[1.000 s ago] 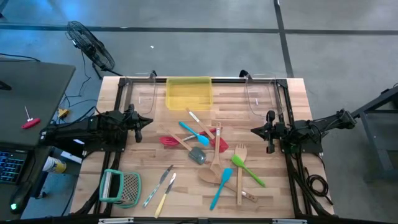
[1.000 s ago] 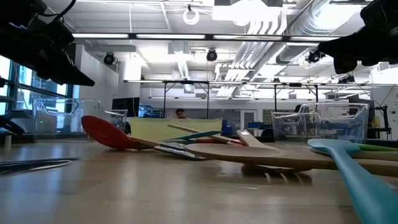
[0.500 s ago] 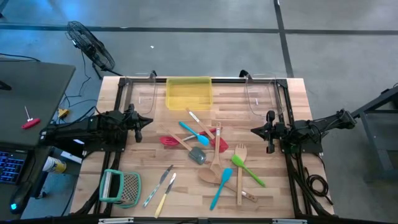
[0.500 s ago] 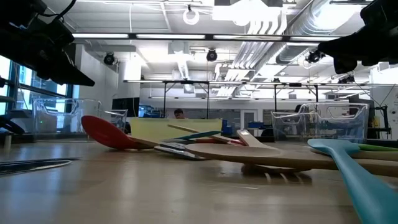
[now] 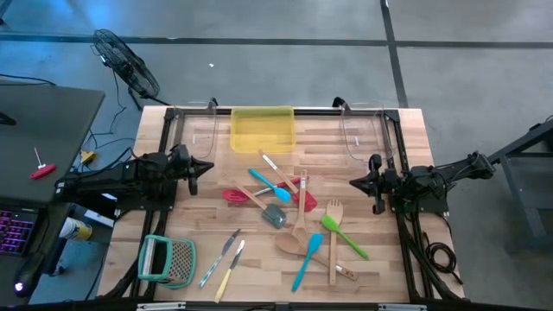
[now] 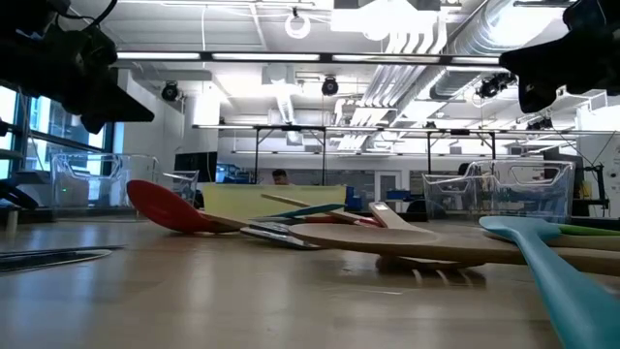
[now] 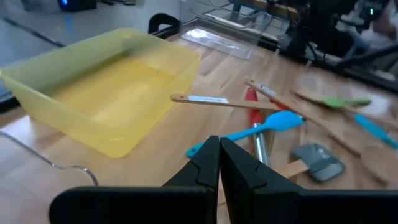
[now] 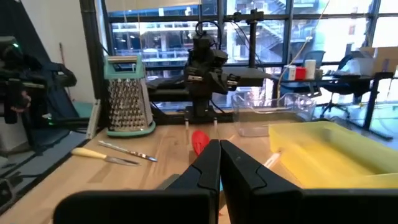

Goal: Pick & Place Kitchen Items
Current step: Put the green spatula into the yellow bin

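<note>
I see both my arms stretched low and level from opposite sides of the desk [image 5: 199, 233]. My left hand [image 5: 204, 167] is clenched on nothing, above the desk's left side, pointing inward. My right hand [image 5: 353, 182] is likewise clenched and empty, opposite it. The kitchen items [image 5: 289, 212] lie scattered between them, just in front of a yellow bin [image 5: 262, 129].

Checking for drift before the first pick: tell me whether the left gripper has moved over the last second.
Yes, slightly. In the low view the left gripper has risen a little; it is shut and empty.
</note>
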Robot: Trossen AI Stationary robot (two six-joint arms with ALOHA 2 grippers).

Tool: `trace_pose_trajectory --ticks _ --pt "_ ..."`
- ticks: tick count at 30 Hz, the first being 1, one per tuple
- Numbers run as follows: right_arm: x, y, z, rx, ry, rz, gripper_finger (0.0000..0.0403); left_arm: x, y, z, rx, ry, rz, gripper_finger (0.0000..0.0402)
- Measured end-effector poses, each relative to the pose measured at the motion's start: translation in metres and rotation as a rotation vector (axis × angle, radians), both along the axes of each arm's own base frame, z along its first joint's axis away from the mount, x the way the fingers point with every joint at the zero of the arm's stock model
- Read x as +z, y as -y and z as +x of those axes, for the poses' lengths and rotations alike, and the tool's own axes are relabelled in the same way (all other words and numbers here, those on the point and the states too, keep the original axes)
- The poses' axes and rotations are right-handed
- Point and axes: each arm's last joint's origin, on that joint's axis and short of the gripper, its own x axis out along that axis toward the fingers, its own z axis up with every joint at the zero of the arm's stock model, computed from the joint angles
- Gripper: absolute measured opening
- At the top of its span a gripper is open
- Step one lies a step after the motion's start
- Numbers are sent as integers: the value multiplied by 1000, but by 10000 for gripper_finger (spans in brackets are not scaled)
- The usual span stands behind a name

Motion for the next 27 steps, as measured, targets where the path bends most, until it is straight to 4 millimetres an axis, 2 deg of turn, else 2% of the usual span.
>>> trace_pose_trajectory --ticks 4,7,10,18,21,27 --pt "2 -2 0 72 17 41 3 0 0 0 5 22 -62 10" --pt "1 -1 0 47 16 139 5 0 0 0 35 23 -56 10" --pt "-2 0 0 10 -20 164 19 0 -1 0 39 24 -58 10" --pt "-4 3 1 -96 -30 149 109 2 0 0 34 55 -76 10" --pt "-3 3 1 -106 -22 123 148 4 1 2 -14 96 -144 10" --pt "4 3 0 -115 36 81 207 14 4 4 -120 189 -148 20"
